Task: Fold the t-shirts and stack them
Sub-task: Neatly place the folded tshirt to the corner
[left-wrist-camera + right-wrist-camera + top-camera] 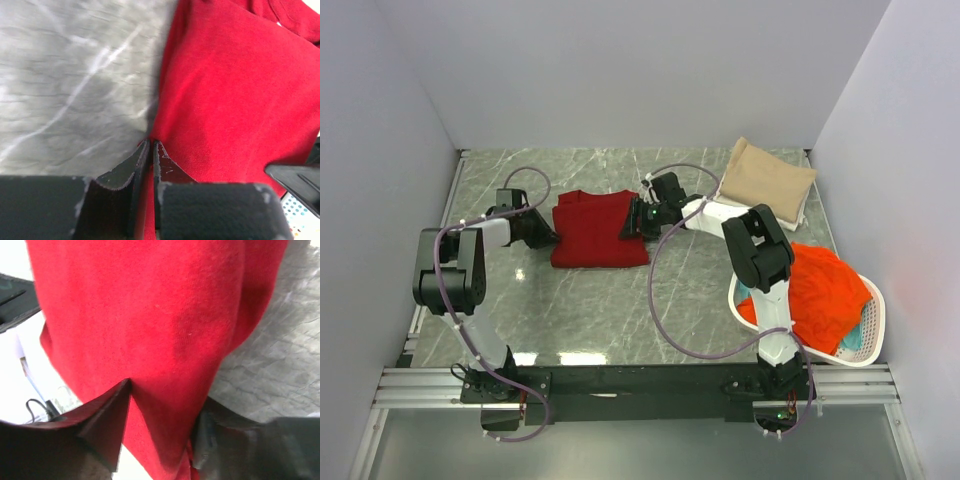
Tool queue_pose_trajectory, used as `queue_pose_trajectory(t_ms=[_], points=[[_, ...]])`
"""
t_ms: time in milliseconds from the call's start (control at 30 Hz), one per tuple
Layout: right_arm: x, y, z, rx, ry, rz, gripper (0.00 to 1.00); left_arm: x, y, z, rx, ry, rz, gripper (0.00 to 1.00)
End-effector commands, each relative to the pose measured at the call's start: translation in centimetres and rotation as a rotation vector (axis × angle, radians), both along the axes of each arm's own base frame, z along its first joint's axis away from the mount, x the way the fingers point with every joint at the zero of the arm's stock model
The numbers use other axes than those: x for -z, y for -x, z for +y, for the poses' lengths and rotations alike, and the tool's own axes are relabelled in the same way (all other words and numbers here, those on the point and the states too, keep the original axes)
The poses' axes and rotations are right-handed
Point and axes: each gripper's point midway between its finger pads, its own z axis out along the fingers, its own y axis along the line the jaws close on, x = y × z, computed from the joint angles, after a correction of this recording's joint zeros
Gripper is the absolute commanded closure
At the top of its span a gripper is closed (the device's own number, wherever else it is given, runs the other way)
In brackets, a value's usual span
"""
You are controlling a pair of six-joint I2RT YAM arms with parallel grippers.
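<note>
A dark red t-shirt (600, 232) lies partly folded on the marble table (580, 310). My left gripper (544, 234) is at its left edge; in the left wrist view the gripper (151, 143) is shut on a thin edge of the dark red t-shirt (235, 85). My right gripper (638, 222) is at the shirt's right edge. In the right wrist view its gripper (164, 400) is open, the fingers standing apart astride a fold of the red cloth (150, 310). A folded tan t-shirt (766, 180) lies at the back right.
A white oval laundry basket (876, 300) stands at the right, near the right arm's base. It holds a bright orange-red shirt (820, 295) and some teal cloth (856, 340). Grey walls close in the table on three sides.
</note>
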Motion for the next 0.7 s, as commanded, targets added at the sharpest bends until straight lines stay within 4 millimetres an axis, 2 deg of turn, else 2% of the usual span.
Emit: queue_pose_trajectory(t_ms=[0,100,167,200,233,267,300,333,433,467,533,567,633,667], points=[[0.7,-0.5,0.9,0.007,0.013,-0.013,0.47,2.2,2.1,-1.8,0.041,0.014,0.073,0.88],[0.4,-1.1,0.9,0.019,0.013,-0.036,0.55,2.2,2.2,-2.3,0.048,0.016,0.072,0.88],[0.2,-1.4,1.0,0.022,0.014,-0.051,0.65,2.1,2.2,-2.5,0.050,0.022,0.072,0.87],[-0.1,-1.7,1.1,0.029,0.015,-0.065,0.72,2.0,2.2,-2.6,0.054,0.023,0.071,0.86],[-0.3,-1.9,1.0,0.034,0.015,-0.072,0.89,1.9,2.2,-2.6,0.052,0.026,0.069,0.85],[-0.7,-2.1,1.1,0.034,0.012,-0.083,0.97,1.7,2.1,-2.7,0.056,0.031,0.063,0.81],[-1.0,-2.3,1.1,0.037,0.014,-0.091,1.00,1.5,2.1,-2.8,0.057,0.032,0.063,0.78],[-1.1,-2.4,1.0,0.040,0.015,-0.094,1.00,1.3,1.9,-2.7,0.059,0.026,0.056,0.74],[-2.3,-3.0,0.6,0.049,0.034,-0.127,1.00,0.5,1.8,-2.5,0.058,0.012,0.053,0.51],[-3.1,-3.3,0.4,0.048,0.043,-0.155,1.00,-0.2,1.6,-2.4,0.056,0.007,0.034,0.35],[-3.5,-3.6,-0.4,0.061,0.078,-0.165,1.00,-1.1,1.4,-2.3,0.052,0.003,0.019,0.22],[-4.5,-4.1,-0.9,0.063,0.086,-0.192,1.00,-1.8,1.2,-2.2,0.050,-0.002,0.002,0.13],[-4.7,-4.5,-2.2,0.082,0.131,-0.194,1.00,-2.6,1.1,-2.1,0.047,-0.007,-0.010,0.07],[-5.5,-5.3,-2.9,0.092,0.145,-0.219,1.00,-3.3,1.0,-2.1,0.046,-0.010,-0.023,0.02]])
